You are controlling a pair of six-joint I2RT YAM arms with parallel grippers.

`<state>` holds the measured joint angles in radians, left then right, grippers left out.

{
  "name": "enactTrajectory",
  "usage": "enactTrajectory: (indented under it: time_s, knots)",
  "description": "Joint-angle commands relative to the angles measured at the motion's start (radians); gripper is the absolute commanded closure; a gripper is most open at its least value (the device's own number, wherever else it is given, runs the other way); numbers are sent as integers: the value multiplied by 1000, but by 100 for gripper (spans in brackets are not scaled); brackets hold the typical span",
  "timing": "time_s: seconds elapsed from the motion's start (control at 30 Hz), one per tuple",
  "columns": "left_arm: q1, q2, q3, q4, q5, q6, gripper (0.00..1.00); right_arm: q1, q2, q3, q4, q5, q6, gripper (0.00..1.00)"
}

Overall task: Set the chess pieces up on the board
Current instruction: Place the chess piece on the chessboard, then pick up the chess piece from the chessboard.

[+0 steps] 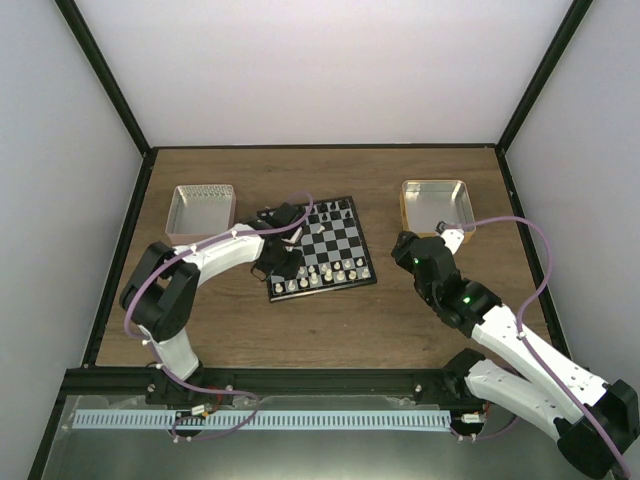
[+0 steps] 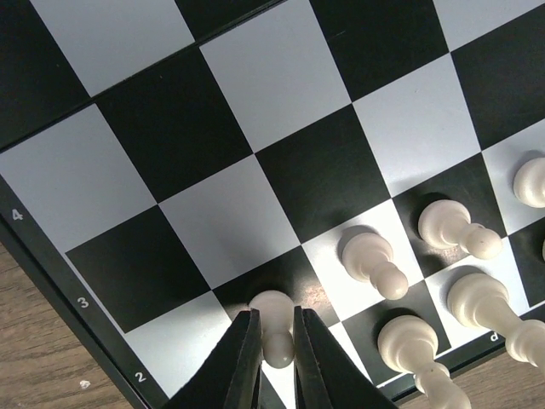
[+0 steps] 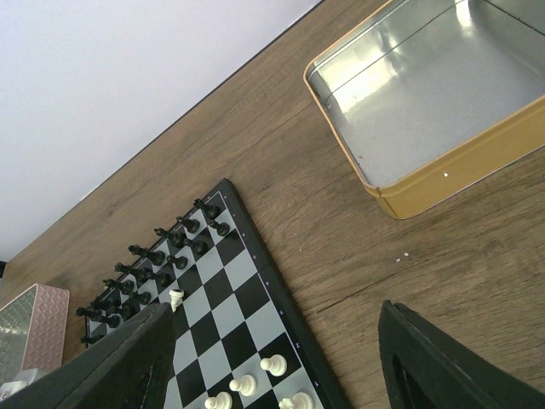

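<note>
— What sort of place is this?
— A robot lab cell. White panels (image 1: pixel 300 60) in a black frame (image 1: pixel 105 80) box in a wooden table (image 1: pixel 330 325). The left arm (image 1: pixel 205 262) and right arm (image 1: pixel 520 350) are bolted to a metal rail (image 1: pixel 330 383).

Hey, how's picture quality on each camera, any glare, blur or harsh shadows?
Top external: soft, even light, the board sharp. Left wrist: cream pawn between the jaws crisp, neighbouring pieces casting soft shadows. Right wrist: bright glare streaks inside the gold tin, dark jaws at the bottom slightly out of focus.
</note>
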<state>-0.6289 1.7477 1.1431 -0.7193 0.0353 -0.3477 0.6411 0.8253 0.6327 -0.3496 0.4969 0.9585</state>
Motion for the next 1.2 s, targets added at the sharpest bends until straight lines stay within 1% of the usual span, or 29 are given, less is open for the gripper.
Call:
enactTrajectory:
  time_s: [0.0,0.47,0.63,0.8,0.9,1.03,1.17]
  knots:
    - [-6,11,-6,-1,5,-1,86,-2,-5,-7,12,9,4,33]
    - [-8,-18,39,-17,-12,9,82,0,16,5,30,-9,-10,33]
    - [-7,-69,71,-23,-40,9,78,-1,64,16,86,-88,-77,33]
    - [-5,-159,73,-9,-115,-4,76,-2,208,77,127,-222,-145,33]
    - [-4,-254,50,38,-177,-21,74,0,325,141,142,-293,-180,35]
    - [-3,-402,-28,135,-240,-7,72,0,491,235,166,-359,-202,41]
    - [-2,-550,-117,205,-301,25,67,9,673,362,166,-388,-217,47]
